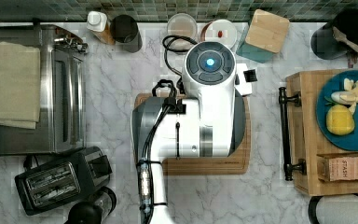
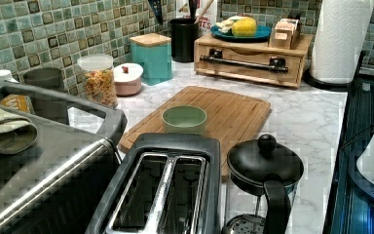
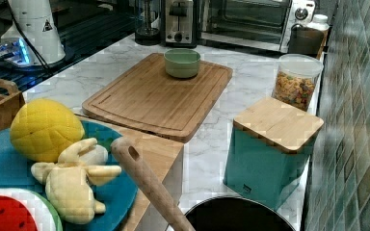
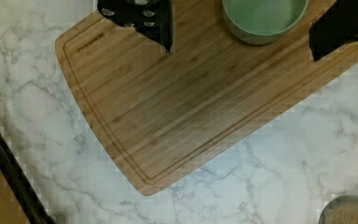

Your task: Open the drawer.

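Black two-finger gripper (image 4: 242, 28) jaws spread wide, empty, above brown grooved cutting board (image 4: 177, 107). Light-wood drawer with long black bar handle (image 4: 9, 168) closed, well aside from fingers. Approach square; straddle bar mid-length, clamp, pull straight out.

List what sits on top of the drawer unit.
On the drawer unit rest a blue plate of toy food and a tea box. The drawer is shut, so its inside is hidden.
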Tool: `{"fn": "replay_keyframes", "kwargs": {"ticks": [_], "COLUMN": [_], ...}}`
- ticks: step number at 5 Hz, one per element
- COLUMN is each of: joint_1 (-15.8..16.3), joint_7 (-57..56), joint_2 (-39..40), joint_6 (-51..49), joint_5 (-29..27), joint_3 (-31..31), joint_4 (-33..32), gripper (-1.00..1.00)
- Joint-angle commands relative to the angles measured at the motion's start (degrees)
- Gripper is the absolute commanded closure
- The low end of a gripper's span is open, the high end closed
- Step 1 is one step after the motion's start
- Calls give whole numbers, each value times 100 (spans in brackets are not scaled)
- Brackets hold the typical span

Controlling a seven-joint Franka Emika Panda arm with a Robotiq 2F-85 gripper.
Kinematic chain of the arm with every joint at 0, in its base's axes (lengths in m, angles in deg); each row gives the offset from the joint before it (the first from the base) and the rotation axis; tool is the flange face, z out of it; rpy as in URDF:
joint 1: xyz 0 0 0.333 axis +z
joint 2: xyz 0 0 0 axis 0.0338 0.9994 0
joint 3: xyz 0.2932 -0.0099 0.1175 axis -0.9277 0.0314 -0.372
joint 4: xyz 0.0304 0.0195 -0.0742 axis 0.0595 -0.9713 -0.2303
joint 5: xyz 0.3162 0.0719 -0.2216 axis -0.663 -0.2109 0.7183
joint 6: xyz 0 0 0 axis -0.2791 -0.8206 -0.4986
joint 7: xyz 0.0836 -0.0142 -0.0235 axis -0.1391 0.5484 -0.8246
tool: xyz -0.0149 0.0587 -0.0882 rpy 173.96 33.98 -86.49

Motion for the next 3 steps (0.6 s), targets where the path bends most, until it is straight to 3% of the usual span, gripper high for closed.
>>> {"fn": "replay_keyframes", "kwargs": {"ticks": [1, 3], "joint_1": [-511, -679], "joint_7": [-3597, -4507], "joint_2": [-504, -472], "joint_6": [980, 1872], "joint_5": [675, 1099], "joint_3": [427, 822], "joint_4": [-1067, -1568], "gripper": [-100, -100]}}
